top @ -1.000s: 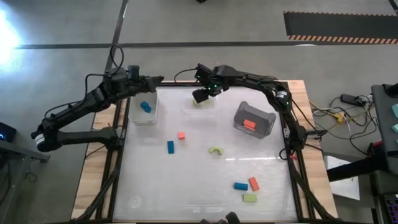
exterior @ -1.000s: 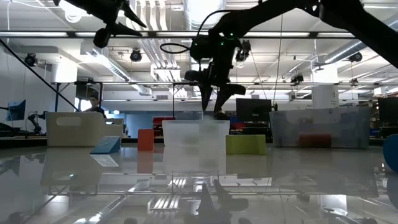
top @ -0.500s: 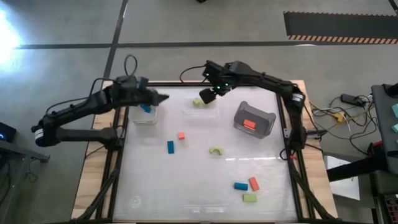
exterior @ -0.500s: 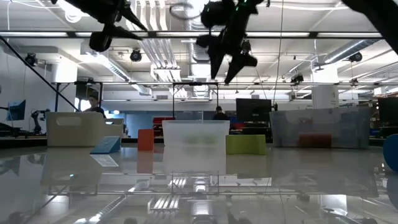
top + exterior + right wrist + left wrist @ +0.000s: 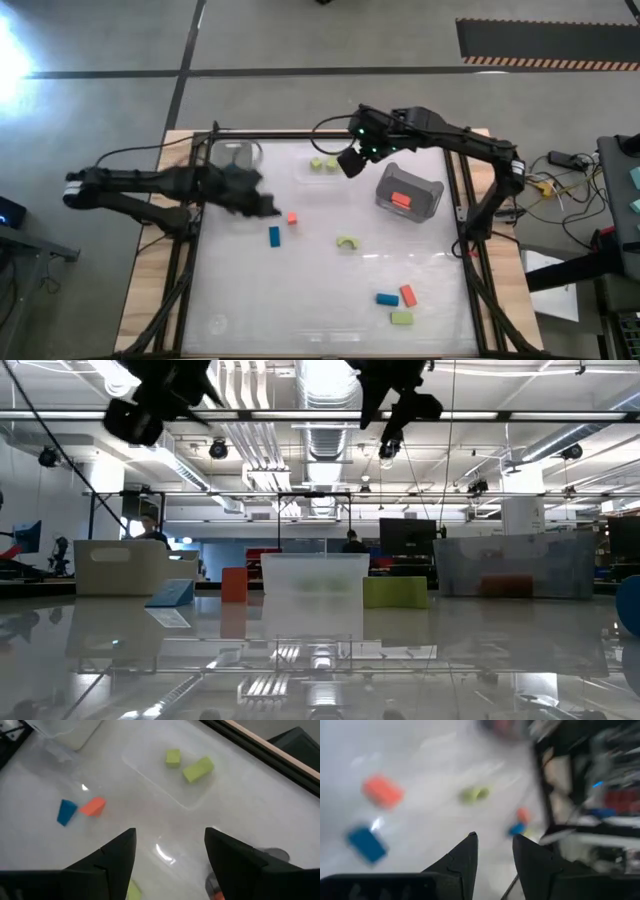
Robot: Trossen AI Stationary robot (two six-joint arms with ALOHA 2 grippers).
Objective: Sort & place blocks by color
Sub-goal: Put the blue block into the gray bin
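Release confirmed: I see my right gripper lifted clear with fingers spread and empty, its yellow-green block now in the clear far-centre tray, while my part-open, empty left gripper swings toward the red-orange block.

Blocks, high view: two yellow-green bricks side by side at the far middle of the surface, apart from each other — they sit inside a clear tray; red-orange brick lying flat in the grey bin at right; small red-orange block left of centre, blue brick just nearer and beside it, not touching; green arch near centre, lying flat; near-right cluster — blue brick, red-orange brick angled beside it, yellow-green brick just in front; contact within the cluster unclear.
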